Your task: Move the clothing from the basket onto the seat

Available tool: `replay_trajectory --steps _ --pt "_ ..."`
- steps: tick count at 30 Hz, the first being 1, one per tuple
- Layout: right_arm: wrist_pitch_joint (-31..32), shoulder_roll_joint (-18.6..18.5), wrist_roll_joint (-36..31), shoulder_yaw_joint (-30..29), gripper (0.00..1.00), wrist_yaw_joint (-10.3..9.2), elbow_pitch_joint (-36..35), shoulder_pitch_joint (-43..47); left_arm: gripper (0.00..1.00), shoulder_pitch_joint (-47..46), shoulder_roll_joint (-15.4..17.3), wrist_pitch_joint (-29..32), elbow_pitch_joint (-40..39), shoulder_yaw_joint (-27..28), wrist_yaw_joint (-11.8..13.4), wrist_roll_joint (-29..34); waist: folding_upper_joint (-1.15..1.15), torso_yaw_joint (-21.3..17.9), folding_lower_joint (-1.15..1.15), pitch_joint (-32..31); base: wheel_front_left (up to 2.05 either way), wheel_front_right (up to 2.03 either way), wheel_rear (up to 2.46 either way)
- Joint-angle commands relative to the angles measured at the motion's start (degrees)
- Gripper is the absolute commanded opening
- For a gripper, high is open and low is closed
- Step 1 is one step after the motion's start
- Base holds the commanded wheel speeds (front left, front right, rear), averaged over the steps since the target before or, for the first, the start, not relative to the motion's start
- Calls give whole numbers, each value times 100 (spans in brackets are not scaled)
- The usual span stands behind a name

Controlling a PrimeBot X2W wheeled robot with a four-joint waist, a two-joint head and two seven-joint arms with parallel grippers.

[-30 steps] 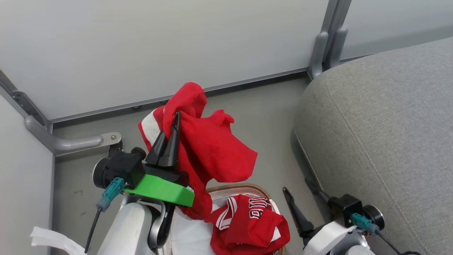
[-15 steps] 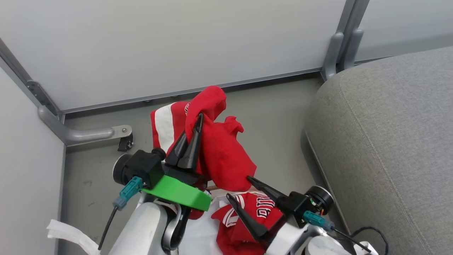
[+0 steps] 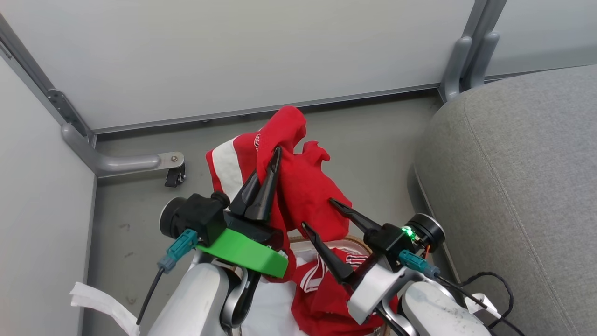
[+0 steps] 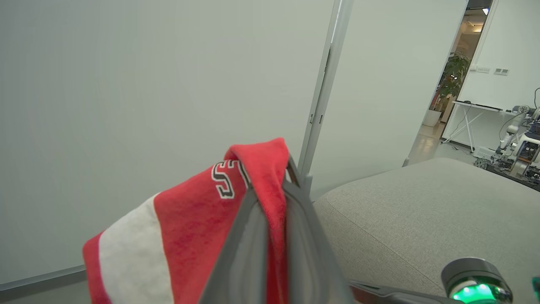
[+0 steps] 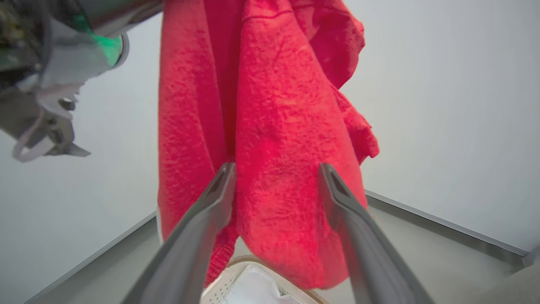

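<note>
Closest to the robot, the basket sits on the floor with a red jersey bunched up inside it. That jersey is not on the seat yet.

Just above the basket is the right gripper. Its jaws are spread wide, one finger on each side of the low part of a hanging red garment. I cannot tell if the fingers touch the cloth. If they shut too early, they may grab only air. If they pull hard, they may tug the cloth out of the other gripper.

A bit farther on is the left gripper. Its jaws are pressed together and pinch a small fold of that garment near the top, up in the air. The fold is thin, so it could slip out on a quick swing.

The garment hangs low over the basket. Its bottom end could catch on the jersey or the rim and drag them along.

The seat is off to the right, past a strip of grey floor. If the cloth is let go too soon, it may land on the floor or slide off the seat's round edge.
</note>
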Motion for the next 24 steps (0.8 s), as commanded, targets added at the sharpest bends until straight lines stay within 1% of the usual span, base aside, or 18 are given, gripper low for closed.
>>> replay_trajectory --steps 1,10,24 --pt "-28 -9 -102 -47 100 -4 40 -68 0 -104 14 -21 -25 -22 -18 -42 0 14 0 11 0 0 0" --pt "-28 38 -400 -169 100 -4 334 -248 0 -146 14 -21 -28 -217 -18 -81 0 58 0 46 0 0 0" --pt "-27 38 -111 -119 100 -4 802 -591 0 -288 15 -21 -164 -847 -18 -249 0 349 0 45 0 0 0"
